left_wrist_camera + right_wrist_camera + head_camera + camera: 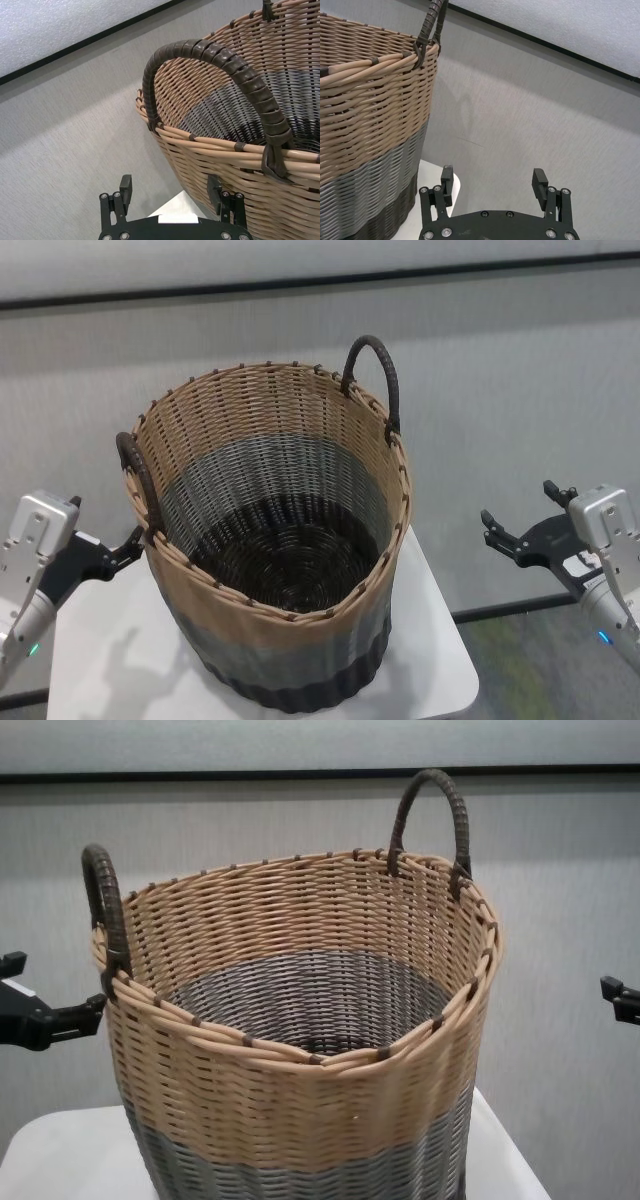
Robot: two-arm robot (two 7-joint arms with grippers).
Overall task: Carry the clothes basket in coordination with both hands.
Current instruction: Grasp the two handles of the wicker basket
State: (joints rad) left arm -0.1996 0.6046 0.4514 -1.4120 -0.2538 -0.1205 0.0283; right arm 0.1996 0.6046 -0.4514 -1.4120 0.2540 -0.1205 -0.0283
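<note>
Right now the left gripper (133, 540) has its fingers (125, 188) spread apart with nothing between them, and they sit just beside the clothes basket (275, 540), high on its tan wall and under the left handle (137, 480). In the left wrist view that dark loop (215, 75) rises above the fingers, so the handle is up and a little forward from them, and one finger looks very near the weave; I cannot tell if it touches. The right gripper (500, 535) is open too, holding nothing, and it is well apart from the basket, out over the floor on the robot's right side. Its fingers (538, 181) point past the basket wall (365, 125), with the right handle (375, 380) high up and off toward the far side of the rim. So the left arm is the nearer one, and I think the right arm has more way to go before both can grab. The basket stands upright on the white bench (440, 640), mouth open to the top, with its two handles across from each other, one near left and one far right.
</note>
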